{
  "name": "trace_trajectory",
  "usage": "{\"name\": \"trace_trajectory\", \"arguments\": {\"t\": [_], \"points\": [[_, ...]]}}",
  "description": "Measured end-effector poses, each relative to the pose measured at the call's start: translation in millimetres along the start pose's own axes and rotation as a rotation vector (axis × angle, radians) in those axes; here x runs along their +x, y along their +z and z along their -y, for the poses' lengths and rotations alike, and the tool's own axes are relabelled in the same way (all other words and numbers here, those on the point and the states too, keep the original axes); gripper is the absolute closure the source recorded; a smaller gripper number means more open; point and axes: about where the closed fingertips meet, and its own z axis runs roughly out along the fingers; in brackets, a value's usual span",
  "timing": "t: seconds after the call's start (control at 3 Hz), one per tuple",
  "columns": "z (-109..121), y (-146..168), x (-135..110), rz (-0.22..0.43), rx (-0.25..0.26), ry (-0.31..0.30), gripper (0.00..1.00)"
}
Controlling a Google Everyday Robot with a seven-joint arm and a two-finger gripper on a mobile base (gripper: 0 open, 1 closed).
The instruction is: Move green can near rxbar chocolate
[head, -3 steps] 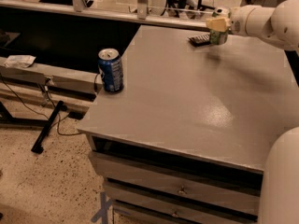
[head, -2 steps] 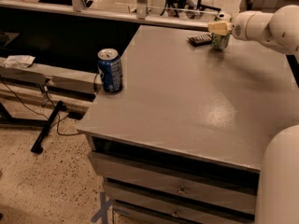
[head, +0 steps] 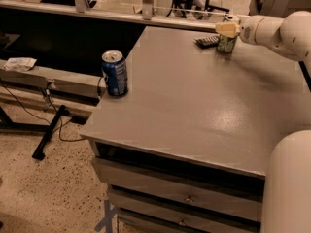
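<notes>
Upper right of the frame: my gripper (head: 227,30) sits atop the light-green aluminium can (head: 226,44), just beside the flat dark wrapped bar (head: 207,41); clamped or not, I cannot tell; I judge at most release and withdrawing are left.

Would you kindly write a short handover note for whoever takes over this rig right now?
Gripper: at the far right of the grey table, at the top of the light-green aluminium drink can. I cannot tell whether it grips the can.
Things: the green can is upright, just right of the flat dark wrapped bar. The blue can stands at the table's left edge, uninvolved.
Done: the green can is near the bar.
Left: confirm that it rests on the table, withdraw the arm.
</notes>
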Motion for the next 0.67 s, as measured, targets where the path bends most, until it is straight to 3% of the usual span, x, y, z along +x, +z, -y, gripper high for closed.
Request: {"name": "trace_trajectory", "arguments": {"t": [0.67], "points": [[1.6, -5.8, -2.0, -0.004, -0.001, 0.013, 0.0]]}}
